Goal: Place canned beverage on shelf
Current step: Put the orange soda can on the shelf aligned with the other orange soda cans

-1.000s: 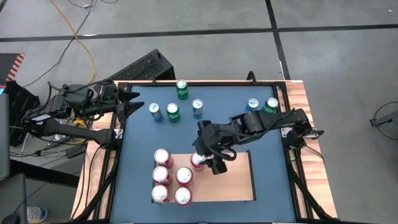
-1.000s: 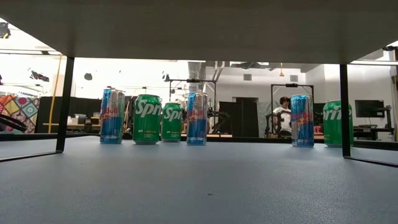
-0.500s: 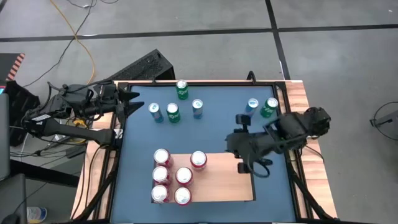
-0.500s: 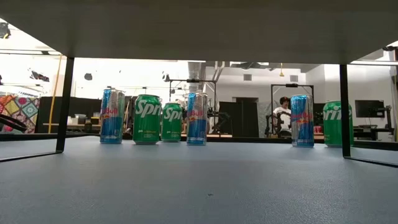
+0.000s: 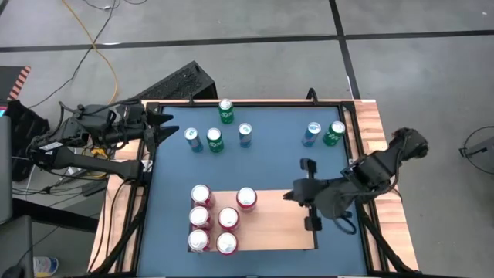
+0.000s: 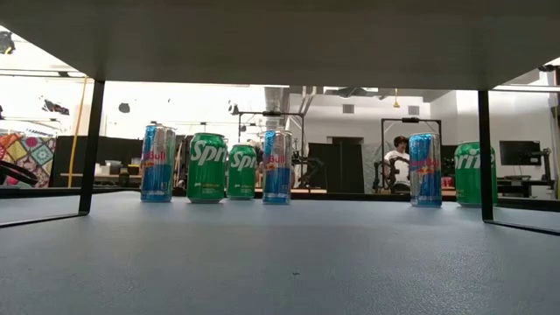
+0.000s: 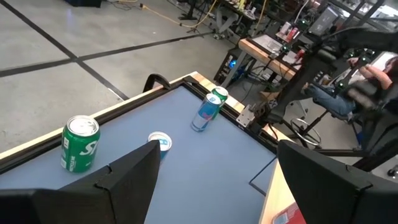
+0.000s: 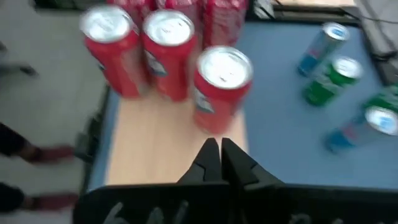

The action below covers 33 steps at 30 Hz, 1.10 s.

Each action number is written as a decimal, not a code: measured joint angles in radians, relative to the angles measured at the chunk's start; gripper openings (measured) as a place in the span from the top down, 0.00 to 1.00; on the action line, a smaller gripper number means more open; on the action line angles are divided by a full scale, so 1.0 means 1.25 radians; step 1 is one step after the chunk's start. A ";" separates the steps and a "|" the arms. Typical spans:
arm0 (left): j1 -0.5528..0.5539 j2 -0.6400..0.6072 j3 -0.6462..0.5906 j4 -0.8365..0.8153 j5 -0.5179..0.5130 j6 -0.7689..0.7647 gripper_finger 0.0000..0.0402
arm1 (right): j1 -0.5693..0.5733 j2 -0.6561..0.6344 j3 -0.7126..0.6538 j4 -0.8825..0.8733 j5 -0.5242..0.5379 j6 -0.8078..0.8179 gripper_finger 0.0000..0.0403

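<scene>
I am seeing the left pincer [image 5: 166, 123] hanging at the tabletop's [image 5: 270, 162] left edge near the far corner, its fingers [image 7: 134, 177] standing spread with nothing between them.

Moving right, the shelf [image 5: 278, 228] is standing raised on black metal legs at the near edge of the blue tabletop: a pale tan wooden board with plain grain, rectangular, its right half bare. Six red cans are standing upright on its left part. Three are lining up in a column along the shelf's left edge [image 5: 200, 217], two more are sitting just beside them [image 5: 227, 230], and the sixth red can [image 5: 246, 198] is standing alone at the shelf's far edge, a little apart from the rest. The tops are silver, the sides red.

Toward the far edge of the tabletop I am seeing a loose group of a blue can [image 5: 192, 139], a green can [image 5: 214, 140], another green can [image 5: 225, 111] and a second blue can [image 5: 245, 134]. Near the far right corner a blue can [image 5: 311, 133] and a green can [image 5: 335, 133] are standing side by side.

The right pincer [image 5: 292, 194] is hovering over the shelf's right end, well apart from the lone red can, its fingers [image 8: 211, 163] pressed together and gripping nothing.
</scene>
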 joint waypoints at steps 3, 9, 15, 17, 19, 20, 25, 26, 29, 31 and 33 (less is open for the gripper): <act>0.000 0.000 0.000 0.000 0.000 -0.002 0.23 | -0.020 -0.077 -0.180 0.204 -0.021 -0.002 1.00; 0.000 0.000 0.000 0.001 -0.007 -0.010 0.23 | -0.053 -0.157 -0.433 0.444 -0.025 0.054 1.00; 0.000 0.000 0.000 0.001 -0.017 -0.017 0.23 | -0.079 -0.143 -0.531 0.566 -0.026 0.058 1.00; 0.000 0.000 0.000 0.000 -0.017 -0.017 0.23 | -0.091 -0.125 -0.543 0.577 -0.043 0.056 1.00; 0.000 0.000 0.000 0.000 -0.018 -0.017 0.23 | -0.108 -0.106 -0.543 0.597 -0.066 0.050 1.00; 0.000 0.000 0.000 0.000 -0.022 -0.017 0.23 | -0.115 -0.100 -0.543 0.604 -0.074 0.042 1.00; 0.000 0.000 0.000 -0.002 -0.026 -0.017 0.23 | -0.160 -0.055 -0.542 0.661 -0.163 0.029 1.00; 0.000 0.000 0.000 -0.002 -0.026 -0.017 0.23 | -0.165 -0.047 -0.542 0.671 -0.175 0.029 1.00; 0.000 0.000 0.000 -0.002 -0.026 -0.017 0.23 | -0.175 -0.030 -0.543 0.683 -0.190 0.029 1.00; 0.000 0.000 0.000 -0.002 -0.026 -0.017 0.23 | -0.178 -0.028 -0.542 0.687 -0.197 0.029 1.00; 0.000 0.000 0.000 -0.002 -0.026 -0.015 0.23 | -0.177 -0.028 -0.542 0.700 -0.198 0.026 1.00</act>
